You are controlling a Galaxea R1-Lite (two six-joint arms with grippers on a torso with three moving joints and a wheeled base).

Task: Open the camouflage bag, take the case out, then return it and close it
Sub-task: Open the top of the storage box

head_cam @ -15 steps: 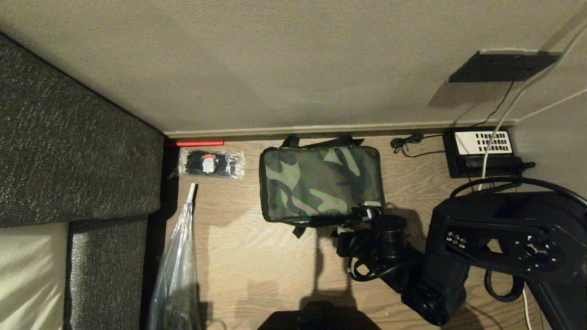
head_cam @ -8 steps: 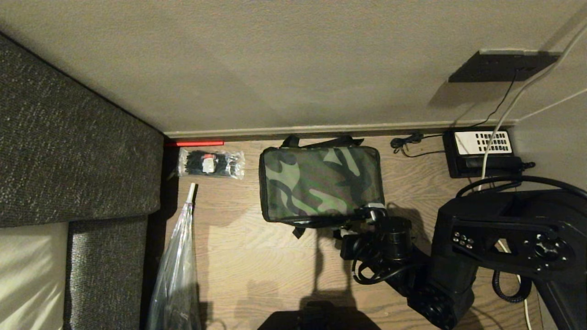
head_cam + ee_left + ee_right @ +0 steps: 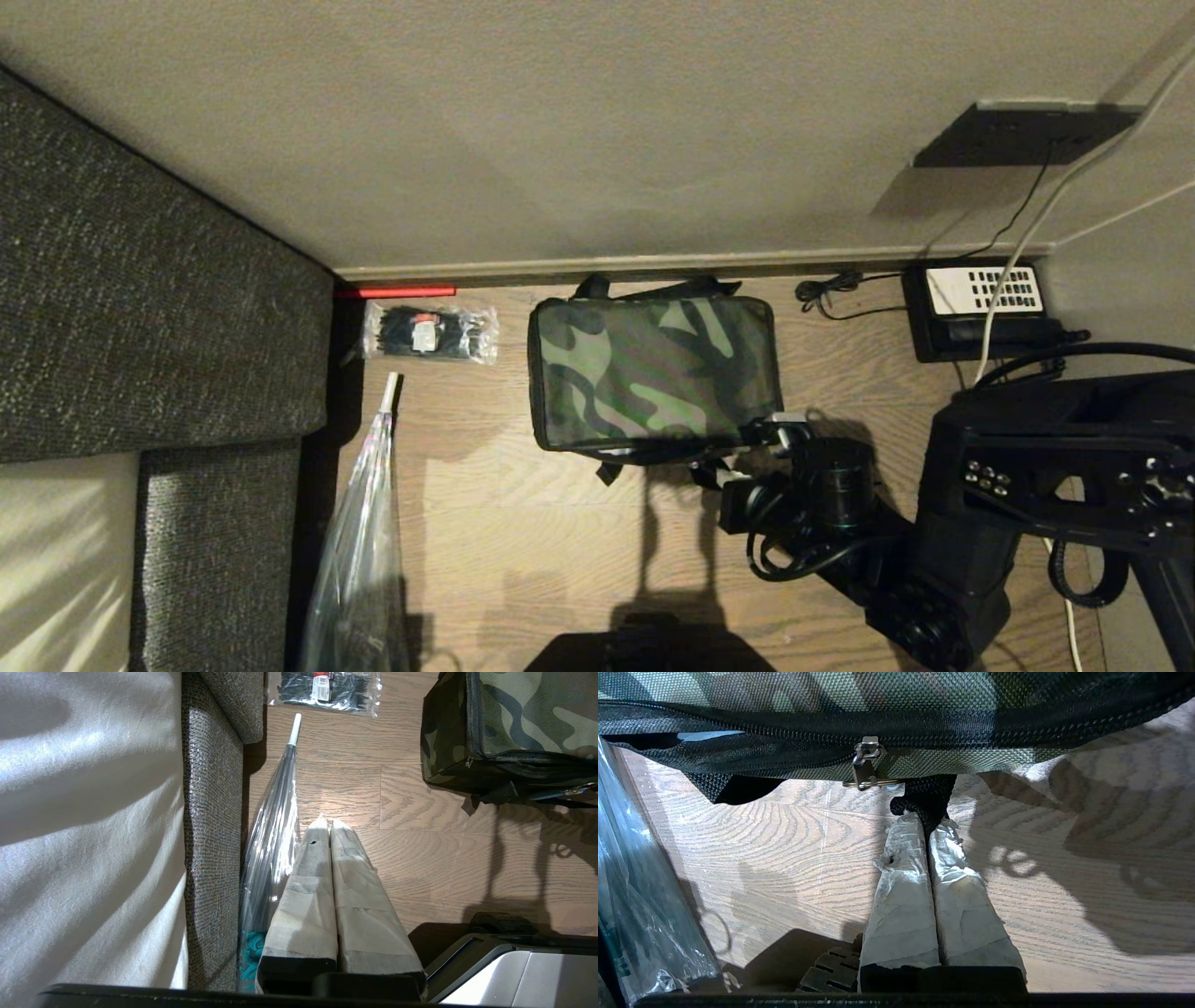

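A: What is held by the right hand (image 3: pixel 930 828), nearest the robot?

B: Its taped fingers (image 3: pixel 903 877) are pressed together on a black fabric strap coming from under the bag.

A: And the left hand (image 3: pixel 325 826)?

B: It is parked above the wooden floor (image 3: pixel 523 523), fingers shut on nothing, beside a clear folded umbrella (image 3: pixel 359 551) laid along the sofa (image 3: pixel 159 317).

A: Where is the camouflage bag (image 3: pixel 653 373) placed?

B: On the floor, by the wall, lid not yet lifted; the zipper is seen partly parted. The case is hidden. Farther off, a pack of cable ties (image 3: pixel 429 333) and a black telephone (image 3: pixel 980 308) are seen.
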